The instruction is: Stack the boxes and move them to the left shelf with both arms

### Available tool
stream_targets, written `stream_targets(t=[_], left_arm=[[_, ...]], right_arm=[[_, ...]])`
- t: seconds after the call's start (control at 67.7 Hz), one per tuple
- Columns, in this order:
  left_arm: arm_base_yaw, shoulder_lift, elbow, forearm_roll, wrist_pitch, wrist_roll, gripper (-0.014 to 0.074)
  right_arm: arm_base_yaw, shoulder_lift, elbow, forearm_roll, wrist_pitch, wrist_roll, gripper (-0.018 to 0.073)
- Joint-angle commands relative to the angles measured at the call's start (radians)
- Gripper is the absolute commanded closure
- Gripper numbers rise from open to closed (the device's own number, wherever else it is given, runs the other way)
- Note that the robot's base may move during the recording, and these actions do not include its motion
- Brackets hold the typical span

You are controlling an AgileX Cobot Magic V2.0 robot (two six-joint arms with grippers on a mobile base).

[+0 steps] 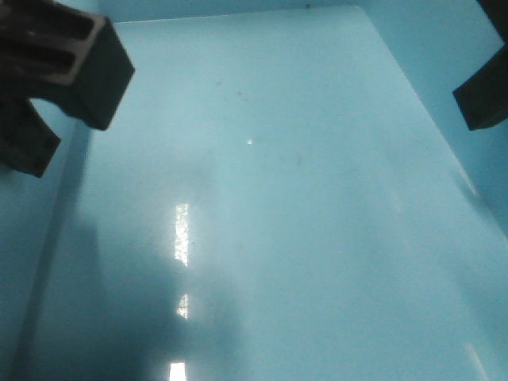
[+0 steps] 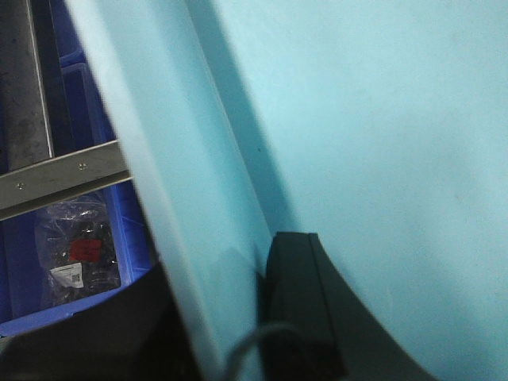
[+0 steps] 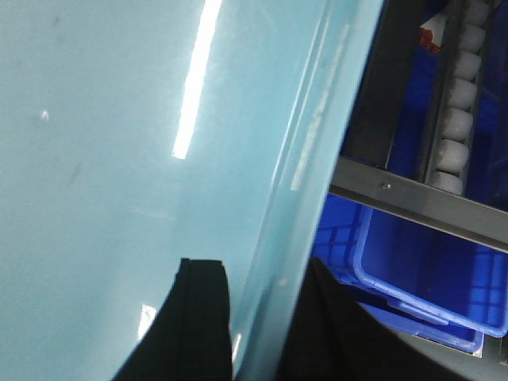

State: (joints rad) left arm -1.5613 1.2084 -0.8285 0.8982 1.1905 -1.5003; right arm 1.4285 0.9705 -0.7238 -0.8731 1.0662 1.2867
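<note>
Two grips: both of mine clamp one blue bin [image 1: 270,206].
Left gripper [image 2: 238,333]: pinching the left wall.
Bin: raised between my arms; glossy, stiff, probably light and slippery.
Right gripper [image 3: 262,325]: pinching the right wall, shelf rail [image 3: 421,198] nearby.

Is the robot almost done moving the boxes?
Not finished. Both grippers, left and right, clamp opposite walls of the light blue bin, so carrying is in hand. The pink bin is hidden, so stacking can't be confirmed. Setting it on the roller shelf remains.
</note>
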Motion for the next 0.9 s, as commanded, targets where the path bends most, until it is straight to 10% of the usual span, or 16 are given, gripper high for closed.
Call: stream_targets(t=[0.0,0.887], left_arm=[[-0.018,-0.019,-0.029,0.134,-0.067,0.046,0.0599],[0.025,-0.019,-0.157,0.141,-0.074,0.178,0.0599]], right_arm=[[0.01,-0.016,-0.046,-0.154,-0.141,-0.025,0.0522],[-0.031,-0.016,-0.166,-0.125,-0.154,-0.026,0.0522]])
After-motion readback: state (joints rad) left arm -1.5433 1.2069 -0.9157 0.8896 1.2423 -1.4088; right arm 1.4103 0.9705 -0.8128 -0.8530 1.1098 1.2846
